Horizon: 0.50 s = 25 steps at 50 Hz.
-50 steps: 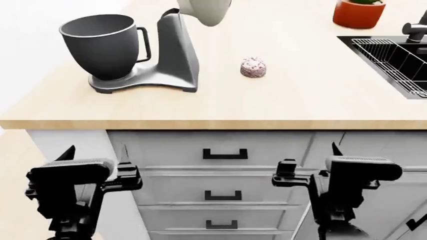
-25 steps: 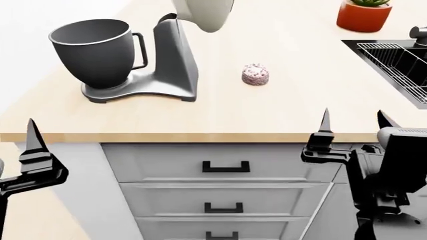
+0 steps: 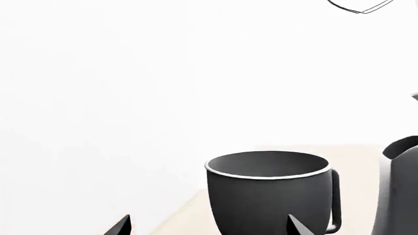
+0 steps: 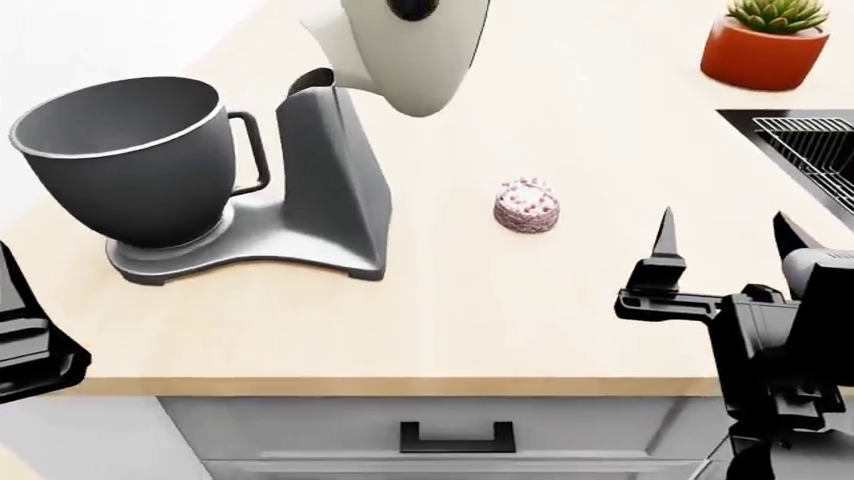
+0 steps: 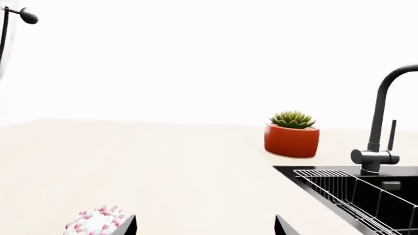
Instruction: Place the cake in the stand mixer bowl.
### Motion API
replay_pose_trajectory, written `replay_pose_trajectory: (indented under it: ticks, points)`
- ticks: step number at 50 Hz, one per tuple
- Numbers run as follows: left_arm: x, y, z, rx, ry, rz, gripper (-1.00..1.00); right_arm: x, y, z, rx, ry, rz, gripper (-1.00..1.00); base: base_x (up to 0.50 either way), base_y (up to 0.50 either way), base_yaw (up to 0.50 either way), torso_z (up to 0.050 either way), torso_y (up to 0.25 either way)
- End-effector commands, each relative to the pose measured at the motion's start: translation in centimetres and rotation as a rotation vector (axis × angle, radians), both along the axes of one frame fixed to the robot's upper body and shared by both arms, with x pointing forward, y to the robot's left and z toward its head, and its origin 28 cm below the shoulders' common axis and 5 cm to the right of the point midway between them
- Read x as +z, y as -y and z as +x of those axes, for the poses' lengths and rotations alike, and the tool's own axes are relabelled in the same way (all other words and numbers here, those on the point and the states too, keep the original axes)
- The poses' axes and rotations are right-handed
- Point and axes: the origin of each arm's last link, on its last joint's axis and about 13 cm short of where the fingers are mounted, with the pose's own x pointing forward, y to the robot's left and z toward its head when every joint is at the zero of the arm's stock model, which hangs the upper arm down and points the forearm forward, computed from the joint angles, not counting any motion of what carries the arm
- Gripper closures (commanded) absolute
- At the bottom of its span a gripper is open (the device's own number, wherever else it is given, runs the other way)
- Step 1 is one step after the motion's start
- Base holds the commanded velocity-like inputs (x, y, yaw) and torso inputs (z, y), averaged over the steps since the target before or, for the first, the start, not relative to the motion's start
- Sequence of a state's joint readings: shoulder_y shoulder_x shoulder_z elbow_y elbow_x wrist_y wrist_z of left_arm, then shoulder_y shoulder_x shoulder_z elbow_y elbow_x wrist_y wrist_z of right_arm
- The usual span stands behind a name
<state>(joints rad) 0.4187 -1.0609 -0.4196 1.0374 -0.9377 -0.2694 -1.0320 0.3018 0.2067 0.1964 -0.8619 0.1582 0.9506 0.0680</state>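
The head view looks steeply down over the counter's front edge (image 4: 441, 382). The left wrist view sits low near the left edge, facing the stand mixer bowl (image 3: 267, 196) (image 4: 127, 165). The right wrist view skims toward the far right corner, sharing the cake (image 5: 98, 222) (image 4: 527, 205) and potted succulent (image 5: 292, 133) (image 4: 771, 42).

Bare counter (image 4: 561, 300) around cake (image 4: 527, 205), mixer head (image 4: 407, 50) overhanging beside bowl (image 4: 127, 160)

1. The left gripper (image 4: 20, 340) is cut off at the head view's left edge; only part of one finger shows.
2. The bowl (image 3: 267, 196) loses its foot below the left wrist view's edge.
3. The cake (image 5: 98, 223) is cropped there too, in the right wrist view.
4. The sink (image 4: 807, 150) runs off the head view's right edge.
5. The mixer head (image 4: 407, 50) is cut off at the top.
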Motion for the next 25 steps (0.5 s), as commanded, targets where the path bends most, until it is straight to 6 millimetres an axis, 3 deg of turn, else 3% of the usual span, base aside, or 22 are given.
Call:
replay_pose_trajectory:
  ticks: [1,16,21,25]
  points:
    - [0.11,0.07,-0.37,0.000,0.002,-0.007,-1.00,-0.05,0.09,-0.15,-0.001,0.017,0.000,-1.00,0.00,0.50,0.00,0.000,0.000]
    - [0.03,0.04,-0.42,0.002,0.001,-0.008,-1.00,-0.06,0.03,-0.04,-0.011,0.017,-0.019,-1.00,0.00,0.49,0.00,0.000,0.000]
    - [-0.10,0.05,-0.36,0.000,-0.003,-0.010,-1.00,0.04,0.13,-0.06,0.004,0.018,0.025,-1.00,0.00,0.00,0.00,0.000,0.000]
    - [-0.12,0.07,-0.38,-0.001,-0.005,-0.010,-1.00,-0.05,0.14,0.01,0.017,0.013,0.025,-1.00,0.46,0.00,0.00,0.000,0.000]
